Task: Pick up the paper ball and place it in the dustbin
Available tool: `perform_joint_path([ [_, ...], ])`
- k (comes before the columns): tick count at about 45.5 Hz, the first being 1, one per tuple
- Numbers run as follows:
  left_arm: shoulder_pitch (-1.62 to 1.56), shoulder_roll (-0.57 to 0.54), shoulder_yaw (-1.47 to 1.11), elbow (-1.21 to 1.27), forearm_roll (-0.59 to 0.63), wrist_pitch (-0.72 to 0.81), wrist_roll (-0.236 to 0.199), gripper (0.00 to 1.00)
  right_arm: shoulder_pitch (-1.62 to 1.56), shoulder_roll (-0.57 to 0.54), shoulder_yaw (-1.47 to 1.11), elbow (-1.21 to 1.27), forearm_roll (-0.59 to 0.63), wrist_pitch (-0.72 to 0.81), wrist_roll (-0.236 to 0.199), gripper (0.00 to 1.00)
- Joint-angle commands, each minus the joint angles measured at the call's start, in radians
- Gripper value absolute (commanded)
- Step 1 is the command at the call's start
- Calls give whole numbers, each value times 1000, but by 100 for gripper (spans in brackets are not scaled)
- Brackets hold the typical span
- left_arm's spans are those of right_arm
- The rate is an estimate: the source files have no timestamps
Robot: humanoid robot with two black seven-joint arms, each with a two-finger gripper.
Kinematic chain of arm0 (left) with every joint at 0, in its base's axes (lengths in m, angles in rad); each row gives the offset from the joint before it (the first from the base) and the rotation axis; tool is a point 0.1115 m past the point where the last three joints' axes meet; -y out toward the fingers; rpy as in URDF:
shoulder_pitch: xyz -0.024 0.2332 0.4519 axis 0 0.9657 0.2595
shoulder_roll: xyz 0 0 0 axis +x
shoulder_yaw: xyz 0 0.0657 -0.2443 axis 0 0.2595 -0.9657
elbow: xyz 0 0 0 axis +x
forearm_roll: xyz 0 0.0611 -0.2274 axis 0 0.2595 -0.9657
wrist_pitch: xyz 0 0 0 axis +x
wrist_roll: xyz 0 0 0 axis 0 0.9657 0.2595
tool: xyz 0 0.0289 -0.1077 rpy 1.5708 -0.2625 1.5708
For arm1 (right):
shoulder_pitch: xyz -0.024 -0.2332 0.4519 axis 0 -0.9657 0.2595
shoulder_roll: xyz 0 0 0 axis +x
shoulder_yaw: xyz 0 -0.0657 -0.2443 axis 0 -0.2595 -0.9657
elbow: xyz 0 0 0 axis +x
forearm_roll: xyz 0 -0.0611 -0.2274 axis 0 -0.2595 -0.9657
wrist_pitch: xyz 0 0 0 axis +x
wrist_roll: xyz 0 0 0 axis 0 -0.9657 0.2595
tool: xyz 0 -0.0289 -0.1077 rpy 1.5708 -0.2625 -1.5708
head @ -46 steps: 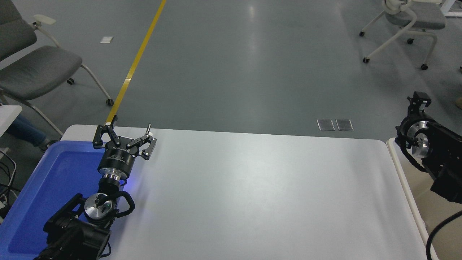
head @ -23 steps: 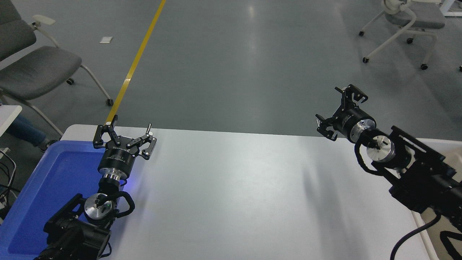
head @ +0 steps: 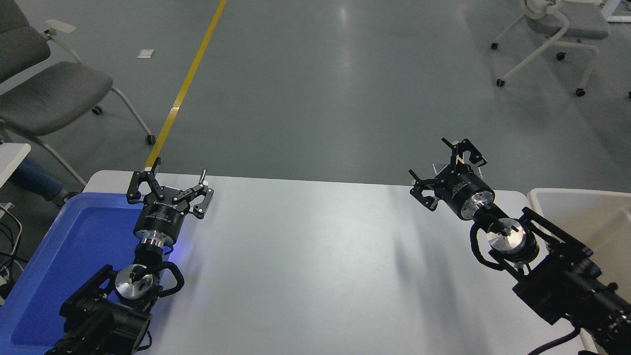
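Note:
The paper ball is not in view. The cream-white dustbin (head: 540,197) stands past the table's right edge, partly hidden by my right arm. My right gripper (head: 440,165) is open and empty, held over the far right part of the white table (head: 305,256), left of the dustbin. My left gripper (head: 170,185) is open and empty, parked at the table's far left beside the blue tray.
A blue plastic tray (head: 64,246) lies along the table's left edge under my left arm. Grey office chairs stand on the floor at the far left (head: 44,93) and far right (head: 557,29). A yellow floor line (head: 187,84) runs away from the table.
My right arm has swung left from over the dustbin to above the table's right part. The dustbin's inside shows again. The left arm has not moved.

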Motion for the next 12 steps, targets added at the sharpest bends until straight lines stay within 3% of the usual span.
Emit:
perform_joint_path([
  [1, 0, 0, 0, 0, 0, 0, 0, 99, -29, 16, 52, -26, 1, 29, 5, 100],
  [12, 0, 0, 0, 0, 0, 0, 0, 99, -32, 18, 60, -26, 1, 49, 10, 100],
])
